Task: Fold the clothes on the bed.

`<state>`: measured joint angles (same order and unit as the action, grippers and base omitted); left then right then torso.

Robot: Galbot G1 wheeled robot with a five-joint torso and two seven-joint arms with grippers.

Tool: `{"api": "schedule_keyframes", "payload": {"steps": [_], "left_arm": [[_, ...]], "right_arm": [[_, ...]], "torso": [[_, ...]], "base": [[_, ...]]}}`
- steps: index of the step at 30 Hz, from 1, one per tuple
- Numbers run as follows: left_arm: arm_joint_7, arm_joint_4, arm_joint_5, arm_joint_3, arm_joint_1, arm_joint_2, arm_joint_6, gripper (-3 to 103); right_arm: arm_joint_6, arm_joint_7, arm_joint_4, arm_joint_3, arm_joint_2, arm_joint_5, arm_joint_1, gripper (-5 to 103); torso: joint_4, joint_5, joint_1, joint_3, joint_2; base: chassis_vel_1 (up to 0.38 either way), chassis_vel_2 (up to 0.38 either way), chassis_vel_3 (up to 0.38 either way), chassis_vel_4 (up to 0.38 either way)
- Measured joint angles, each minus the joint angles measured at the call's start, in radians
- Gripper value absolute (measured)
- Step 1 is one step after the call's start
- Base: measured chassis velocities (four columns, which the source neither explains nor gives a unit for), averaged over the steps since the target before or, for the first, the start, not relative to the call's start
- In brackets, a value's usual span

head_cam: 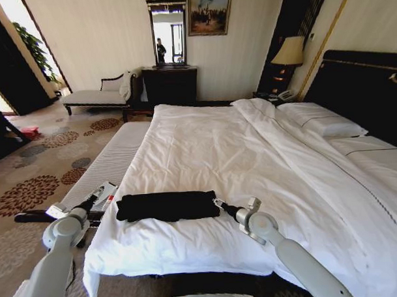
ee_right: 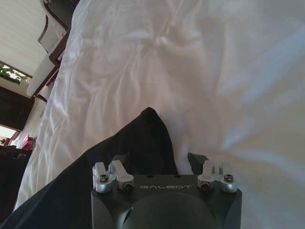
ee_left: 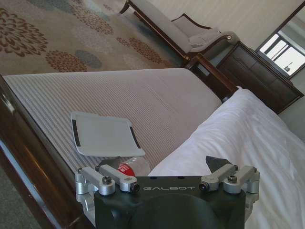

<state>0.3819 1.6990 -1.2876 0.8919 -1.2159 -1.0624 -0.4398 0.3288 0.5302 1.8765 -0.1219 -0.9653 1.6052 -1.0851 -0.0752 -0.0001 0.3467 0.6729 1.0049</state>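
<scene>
The black T-shirt (head_cam: 166,205) lies in the lower middle of the head view as a soft, flat band, folded into a long strip across the white duvet (head_cam: 251,160) of the bed (head_cam: 362,84), close to the foot edge. Its cloth is matt and dark, with slightly wavy edges against the smooth, lightly creased bedding.

The right gripper (head_cam: 218,203) sits low on the duvet just at the strip's right end; in the right wrist view (ee_right: 159,164) its dark fingers (ee_right: 196,160) stand apart, open, with a pointed fold of the black shirt (ee_right: 138,143) lying between and ahead of them, not clamped.

The left gripper (head_cam: 91,202) is at the lower left of the head view, beside the strip's left end and just off the bed's left edge. In the left wrist view (ee_left: 164,167) its fingers are spread open and hold nothing; one finger (ee_left: 215,164) shows dark against the duvet (ee_left: 252,138).

Beyond it lies a ribbed grey bench (ee_left: 119,95) with a dark wooden rim, carrying a flat white tray (ee_left: 105,133) with rounded corners and a clear plastic bottle (ee_left: 129,166) with a red label.

Wide open duvet stretches above the strip toward the pillows (head_cam: 321,121); patterned carpet (head_cam: 36,174) fills the left.
</scene>
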Motion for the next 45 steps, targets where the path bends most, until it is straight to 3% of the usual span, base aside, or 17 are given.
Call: {"api": "schedule_keyframes", "payload": {"steps": [7, 10, 14, 16, 20, 31, 37, 38, 40, 44, 45], "left_arm": [[-0.001, -0.003, 0.004, 0.016, -0.02, 0.003, -0.009, 100], [-0.001, 0.001, 0.007, 0.016, -0.027, 0.002, -0.011, 100], [0.0, 0.007, 0.02, 0.016, -0.041, -0.001, -0.014, 100], [0.001, 0.009, 0.023, 0.017, -0.045, -0.002, -0.014, 100], [0.001, 0.019, 0.028, 0.024, -0.057, -0.002, -0.014, 100], [0.002, 0.048, 0.025, 0.044, -0.071, 0.002, -0.015, 100], [0.001, 0.049, 0.036, 0.037, -0.07, -0.002, -0.015, 100], [0.001, 0.049, 0.038, 0.036, -0.071, -0.002, -0.015, 100], [0.001, 0.049, 0.04, 0.034, -0.072, -0.001, -0.015, 100], [-0.004, 0.048, 0.044, 0.033, -0.075, 0.002, -0.014, 100], [-0.004, 0.048, 0.044, 0.033, -0.075, 0.002, -0.014, 100]], "right_arm": [[-0.004, -0.014, 0.008, 0.01, -0.012, -0.006, -0.004, 44], [-0.005, -0.016, 0.015, 0.012, -0.013, -0.008, -0.009, 38], [-0.008, -0.021, 0.037, 0.012, -0.012, -0.01, -0.024, 17], [-0.01, -0.023, 0.045, 0.011, -0.012, -0.01, -0.028, 17], [-0.017, -0.024, 0.073, 0.003, -0.006, -0.006, -0.035, 1], [-0.027, 0.028, 0.127, -0.069, 0.063, 0.073, -0.043, 0], [-0.021, 0.032, 0.124, -0.034, 0.033, -0.003, -0.077, 0], [-0.019, 0.034, 0.124, -0.026, 0.023, -0.014, -0.082, 5], [-0.018, 0.035, 0.124, -0.022, 0.018, -0.018, -0.085, 5], [-0.017, 0.037, 0.128, -0.016, 0.015, -0.026, -0.086, 27], [-0.017, 0.037, 0.128, -0.016, 0.015, -0.026, -0.086, 27]], "torso": [[0.0, 0.0, 0.0, 0.0, 0.0], [-0.0002, 0.0001, 0.0, 0.0, 0.0], [-0.0002, 0.0001, 0.0, 0.0, 0.0], [-0.0002, 0.0001, 0.0, 0.0, 0.0], [-0.0001, 0.0001, 0.0, 0.0, 0.0], [0.0, 0.0001, 0.0, 0.0, 0.0], [-0.0004, 0.0003, 0.0, 0.0, 0.0], [-0.0003, 0.0002, 0.0, 0.0, 0.0], [-0.0002, 0.0003, 0.0, 0.0, 0.0], [-0.0002, 0.0001, 0.0, 0.0, 0.0], [-0.0002, 0.0001, 0.0, 0.0, 0.0]], "base": [[0.0, 0.0, 0.0, 0.0], [0.0, 0.0, 0.0, 0.0], [0.0, 0.0, 0.0, 0.0], [0.0, 0.0, 0.0, 0.0], [0.0, 0.0, 0.0, 0.0], [0.0, 0.0, 0.0, 0.0], [0.0, 0.0, 0.0, 0.0], [0.0, 0.0, 0.0, 0.0], [0.0, 0.0, 0.0, 0.0], [0.0, 0.0, 0.0, 0.0], [0.0, 0.0, 0.0, 0.0]]}}
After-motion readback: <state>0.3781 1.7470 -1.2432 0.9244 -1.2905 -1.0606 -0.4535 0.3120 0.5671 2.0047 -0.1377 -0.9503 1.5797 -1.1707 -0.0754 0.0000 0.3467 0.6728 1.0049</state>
